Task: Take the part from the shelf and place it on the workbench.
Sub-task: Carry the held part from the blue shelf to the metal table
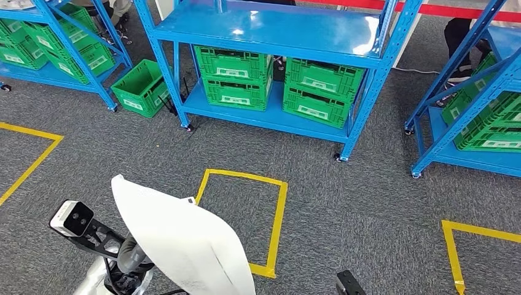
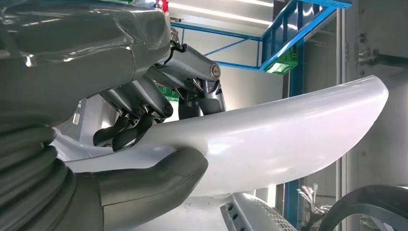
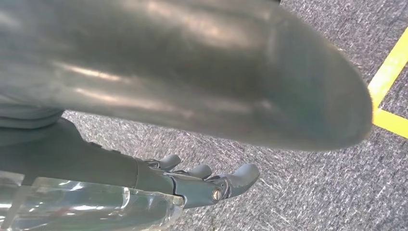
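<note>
The part is a long, curved, glossy white shell, low on the left in the head view. My left hand grips it from beneath and is mostly hidden by it. In the left wrist view the thick thumb lies under the white part and the dark fingers press on its upper face, so my left hand clamps it. My right hand hangs over the grey carpet with its fingers stretched out and nothing in them. A dark bit of it shows at the bottom edge of the head view.
A blue shelf rack stands ahead with green crates on its lower level. More blue racks stand at the left and right. A loose green crate sits on the floor. Yellow tape squares mark the carpet.
</note>
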Robot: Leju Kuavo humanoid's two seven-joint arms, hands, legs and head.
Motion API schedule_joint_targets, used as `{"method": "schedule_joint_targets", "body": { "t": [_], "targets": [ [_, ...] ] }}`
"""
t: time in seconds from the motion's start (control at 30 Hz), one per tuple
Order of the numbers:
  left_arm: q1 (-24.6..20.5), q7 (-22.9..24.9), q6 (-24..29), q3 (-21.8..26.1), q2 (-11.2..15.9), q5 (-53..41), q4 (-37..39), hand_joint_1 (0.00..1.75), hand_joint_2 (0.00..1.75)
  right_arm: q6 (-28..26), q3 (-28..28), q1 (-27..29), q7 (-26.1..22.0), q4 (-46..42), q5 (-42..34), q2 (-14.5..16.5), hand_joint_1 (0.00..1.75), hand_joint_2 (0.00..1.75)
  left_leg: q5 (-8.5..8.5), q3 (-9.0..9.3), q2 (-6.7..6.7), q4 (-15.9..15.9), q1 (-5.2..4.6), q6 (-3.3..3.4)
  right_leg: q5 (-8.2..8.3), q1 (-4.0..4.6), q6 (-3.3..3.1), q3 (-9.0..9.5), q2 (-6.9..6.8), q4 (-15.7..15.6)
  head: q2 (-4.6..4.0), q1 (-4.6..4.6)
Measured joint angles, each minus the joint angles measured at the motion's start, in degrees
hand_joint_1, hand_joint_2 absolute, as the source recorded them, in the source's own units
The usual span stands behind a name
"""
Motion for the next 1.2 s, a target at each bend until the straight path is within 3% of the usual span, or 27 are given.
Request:
{"method": "schedule_joint_targets", "body": {
  "t": [0.07,0.1,0.17,0.23,0.37,0.43,0.5,0.57,0.6,0.67,0.7,0.77,0.87,0.93,1.03,1.07,1.1,1.13,1.2],
  "targets": [
    [0.0,0.0,0.0,0.0,0.0,0.0,0.1,1.75,1.75,0.0,0.0,0.0,0.0,0.1,0.3,0.0,0.0,0.0,-1.31,-2.13,0.0,4.8,0.28,-0.3,0.0,0.08,0.0,-0.06,0.06,0.0,0.0,0.0],
    [0.0,0.0,0.0,0.0,0.0,0.0,0.1,1.75,1.75,0.0,0.0,0.0,0.0,0.1,0.4,0.0,0.0,0.0,-0.32,-1.64,0.0,4.0,0.35,-0.25,0.0,0.09,0.01,-0.03,0.12,0.0,0.0,0.01],
    [-0.2,0.0,0.0,0.0,0.0,0.0,0.1,1.75,1.75,0.0,0.0,0.0,0.1,0.1,0.6,0.1,0.0,0.0,3.6,2.2,-0.18,-3.7,0.33,0.3,0.01,0.11,0.04,0.12,0.31,0.0,0.0,0.0],
    [-0.4,-0.1,0.0,0.0,0.1,0.0,0.1,1.75,1.75,0.0,-0.1,-0.1,0.1,0.1,0.8,0.3,0.0,0.0,5.88,5.54,-0.46,-10.5,0.04,1.1,0.14,0.28,0.28,-0.08,0.42,0.0,0.0,0.03],
    [-0.4,-0.3,0.0,0.0,0.1,-0.2,0.0,1.75,1.75,0.0,-0.1,-0.2,0.1,0.1,1.4,0.3,0.0,0.0,6.39,6.15,-0.39,-12.8,-0.31,2.07,0.4,0.31,1.22,-0.78,0.4,0.0,0.0,0.07],
    [-0.5,-0.3,-0.1,0.0,0.1,-0.3,0.0,1.75,1.75,0.0,-0.2,-0.3,0.1,0.1,1.6,0.3,0.0,0.0,7.07,6.48,-0.16,-13.7,-0.08,2.71,-1.28,0.36,1.12,-2.35,0.32,3.1,0.0,0.16],
    [-0.5,-0.4,-0.1,0.0,0.0,-0.3,0.0,1.75,1.75,0.0,-0.2,-0.3,0.1,0.1,1.7,0.2,0.0,0.0,7.32,6.35,-0.05,-13.9,-0.08,3.02,-4.54,0.32,0.61,-5.85,0.28,10.6,0.0,0.25],
    [-0.4,-0.4,-0.1,0.0,0.0,-0.4,0.0,1.75,1.75,0.1,-0.2,-0.2,0.1,0.1,2.0,0.2,0.0,0.0,7.35,6.19,-0.04,-13.9,-0.16,3.03,-6.35,0.3,0.82,-8.52,0.28,16.4,0.0,0.26],
    [-0.3,-0.4,-0.1,0.0,0.0,-0.4,0.1,1.75,1.75,0.3,-0.2,-0.2,0.1,0.1,2.2,0.1,0.0,0.0,7.36,6.15,-0.04,-13.8,-0.17,3.02,-5.99,0.25,1.25,-8.35,0.26,16.3,0.0,0.26],
    [-0.4,-0.4,-0.1,0.0,0.0,-0.4,0.1,1.75,1.75,0.6,-0.2,-0.2,0.1,0.1,2.5,0.0,0.0,0.0,7.23,6.1,-0.13,-13.4,-0.14,2.8,-3.18,0.05,2.35,-4.75,0.22,9.5,0.0,0.27],
    [-0.4,-0.4,-0.1,0.0,0.0,-0.4,0.1,1.75,1.75,0.6,-0.2,-0.3,0.1,0.1,2.6,-0.1,0.0,0.0,7.06,5.91,-0.27,-13.0,-0.21,2.54,-1.9,0.0,2.58,-2.56,0.51,5.5,0.0,0.27],
    [-0.4,-0.4,-0.1,-0.1,0.0,-0.4,0.0,1.75,1.75,0.7,-0.2,-0.4,0.2,0.1,2.7,-0.2,0.0,0.0,6.79,5.36,-0.54,-12.2,-0.4,1.94,-0.59,0.05,2.24,-0.31,0.81,1.0,0.0,0.22],
    [-0.4,-0.4,-0.3,-0.2,0.0,-0.4,0.0,1.75,1.75,0.8,-0.2,-0.3,0.4,0.1,3.1,-0.1,0.0,0.0,6.68,4.86,-0.68,-11.7,-0.33,1.31,-0.35,0.02,1.3,-0.42,0.47,0.7,0.0,0.22],
    [-0.5,-0.5,-0.3,-0.2,0.1,-0.4,0.0,1.75,1.75,1.0,-0.2,-0.4,0.4,0.1,3.5,0.0,0.0,0.0,4.86,3.72,-0.66,-9.1,-0.12,0.72,-0.2,-0.3,0.77,-0.42,0.04,0.6,0.0,0.11],
    [-0.5,-0.6,-0.2,-0.3,0.1,-0.4,0.0,1.75,1.75,1.0,-0.2,-0.3,0.5,0.1,3.8,0.1,0.0,0.0,-0.4,-1.28,-0.56,1.8,0.27,-0.2,-0.22,-0.17,0.43,-0.53,-0.85,0.6,0.0,0.0],
    [-0.4,-0.6,-0.2,-0.3,0.1,-0.4,0.1,1.75,1.75,1.0,-0.2,-0.3,0.5,0.1,3.9,0.1,0.0,0.0,-1.14,-2.56,-0.54,4.4,0.35,-0.29,-0.22,-0.06,0.42,-0.56,-1.21,0.6,0.0,0.0],
    [-0.4,-0.6,-0.2,-0.4,0.1,-0.4,0.1,1.75,1.75,1.0,-0.2,-0.3,0.5,0.1,3.9,0.1,0.0,0.0,-0.75,-2.78,-0.47,4.9,0.4,-0.24,-0.23,0.03,0.42,-0.55,-1.6,0.6,0.0,0.0],
    [-0.4,-0.6,-0.2,-0.4,0.1,-0.4,0.1,1.75,1.75,1.0,-0.2,-0.3,0.5,0.1,4.0,0.1,0.0,0.0,0.63,-1.83,-0.28,3.0,0.39,-0.03,-0.23,0.13,0.43,-0.51,-1.99,0.6,0.0,-0.01],
    [-0.5,-0.6,-0.2,-0.4,0.1,-0.4,0.0,1.75,1.75,1.0,-0.2,-0.4,0.5,0.1,4.0,0.2,0.0,0.0,4.25,2.36,1.4,-5.1,0.06,0.82,-0.26,0.34,0.47,-0.35,-2.76,0.6,0.0,0.01]
  ]
}}
